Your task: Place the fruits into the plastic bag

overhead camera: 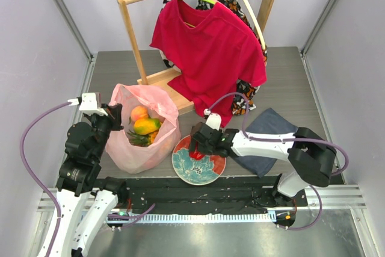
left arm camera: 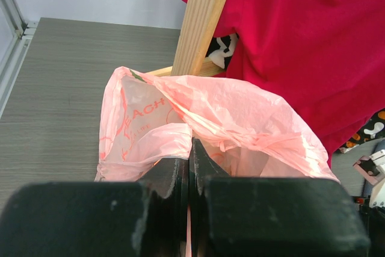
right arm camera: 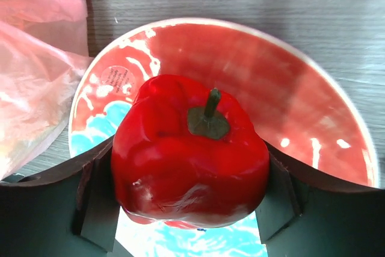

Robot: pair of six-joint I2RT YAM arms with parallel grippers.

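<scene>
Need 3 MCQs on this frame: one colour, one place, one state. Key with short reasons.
1. The plastic bag is: A pink; B blue; C white.
2. The red pepper is: A inside the bag; B between the right gripper's fingers, over the plate; C in the left gripper.
3. The left gripper is: A wide open; B shut on the bag's edge; C gripping the pepper.
Key: 1 A, translucent pink film. 2 B, right wrist view shows fingers flanking it above the plate. 3 B, left wrist view shows fingers pinching pink plastic.

Pink bag, red pepper, red-and-teal flowered plate.
</scene>
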